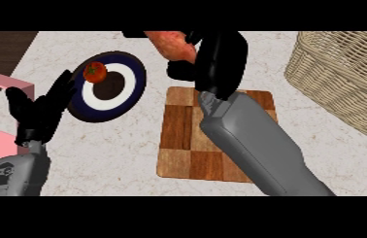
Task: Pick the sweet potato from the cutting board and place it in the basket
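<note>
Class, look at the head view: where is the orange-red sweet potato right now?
The orange-red sweet potato is held in the black right hand at the view's top centre, above the checkered wooden cutting board.

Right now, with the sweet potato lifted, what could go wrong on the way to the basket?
The right hand holds the sweet potato by one end, so it may tip or slip in transit. The basket sits to the right with a raised rim; a low carry could knock the potato against it.
</note>
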You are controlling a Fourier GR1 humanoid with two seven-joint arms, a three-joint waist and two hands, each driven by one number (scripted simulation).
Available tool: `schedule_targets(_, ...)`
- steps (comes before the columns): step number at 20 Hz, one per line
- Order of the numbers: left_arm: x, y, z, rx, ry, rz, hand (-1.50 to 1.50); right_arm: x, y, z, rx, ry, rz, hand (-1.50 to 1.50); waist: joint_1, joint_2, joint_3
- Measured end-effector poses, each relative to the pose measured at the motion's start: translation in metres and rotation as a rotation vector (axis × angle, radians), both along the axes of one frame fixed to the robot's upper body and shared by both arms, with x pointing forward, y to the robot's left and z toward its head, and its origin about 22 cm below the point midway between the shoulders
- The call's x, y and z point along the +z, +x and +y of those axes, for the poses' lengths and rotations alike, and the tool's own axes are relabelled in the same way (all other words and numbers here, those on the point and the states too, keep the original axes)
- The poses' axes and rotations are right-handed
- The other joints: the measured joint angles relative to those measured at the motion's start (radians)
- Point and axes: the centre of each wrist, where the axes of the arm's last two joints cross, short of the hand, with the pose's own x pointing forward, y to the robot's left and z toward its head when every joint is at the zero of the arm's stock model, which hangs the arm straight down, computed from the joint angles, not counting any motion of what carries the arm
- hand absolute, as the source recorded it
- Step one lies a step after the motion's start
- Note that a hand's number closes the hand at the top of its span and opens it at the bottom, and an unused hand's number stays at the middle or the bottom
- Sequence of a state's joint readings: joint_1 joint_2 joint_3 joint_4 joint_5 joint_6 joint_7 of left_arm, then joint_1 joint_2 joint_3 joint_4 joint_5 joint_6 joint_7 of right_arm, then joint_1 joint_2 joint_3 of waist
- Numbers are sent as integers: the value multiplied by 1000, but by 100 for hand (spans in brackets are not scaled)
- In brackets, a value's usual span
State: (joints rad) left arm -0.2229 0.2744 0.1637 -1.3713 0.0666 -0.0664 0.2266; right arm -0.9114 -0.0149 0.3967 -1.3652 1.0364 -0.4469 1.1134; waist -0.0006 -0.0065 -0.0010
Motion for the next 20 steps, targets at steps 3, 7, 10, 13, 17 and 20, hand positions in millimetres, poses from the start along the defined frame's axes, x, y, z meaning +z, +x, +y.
schedule_targets(3,-1,-2,1,7,1,-4,0,24,15,-17,-60,1,-22,150,1,2,0)
schedule_targets(7,-4,-4,-2,2,-4,-4,0,42,29,-35,-131,-12,-46,150,3,4,0)
schedule_targets(10,0,-1,1,0,-3,-10,0,58,45,-52,-191,-16,-55,150,5,6,0)
schedule_targets(13,-4,-5,-2,3,-1,-9,0,65,57,-73,-257,-36,-46,150,6,6,0)
schedule_targets(17,-1,-6,-6,-2,-4,-5,0,76,73,-103,-363,-90,-31,150,6,6,0)
schedule_targets(20,1,-6,-4,6,5,-7,0,75,80,-127,-426,-113,-12,150,4,6,1)
